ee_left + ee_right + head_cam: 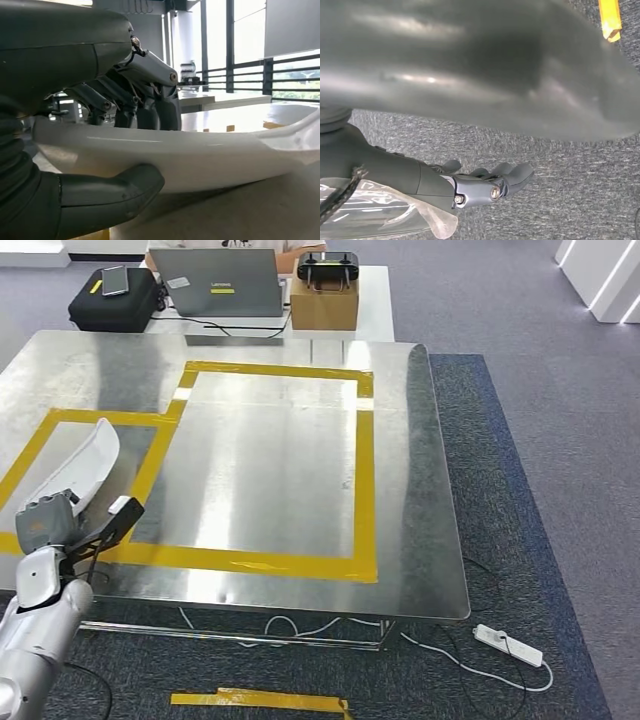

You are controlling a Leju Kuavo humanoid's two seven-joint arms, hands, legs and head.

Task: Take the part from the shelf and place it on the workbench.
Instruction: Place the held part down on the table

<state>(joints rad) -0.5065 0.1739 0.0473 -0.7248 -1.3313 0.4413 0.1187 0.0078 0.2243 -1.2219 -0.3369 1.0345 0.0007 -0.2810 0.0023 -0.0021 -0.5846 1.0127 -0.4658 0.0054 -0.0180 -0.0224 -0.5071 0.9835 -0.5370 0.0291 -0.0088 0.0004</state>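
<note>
part (89,462) | gripped in left hand (53,523), over workbench (287,480) | right hand (486,185) empty, fingers apart

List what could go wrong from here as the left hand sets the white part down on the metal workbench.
1. The left hand holds the white part near one end, thumb under and fingers over, so the long free end could swing or slip on release.
2. The part hangs over the workbench close to its near left edge; released here, it might tip off onto the carpet.
3. The metal top looks smooth and shiny, so the curved part may slide or rock.
</note>
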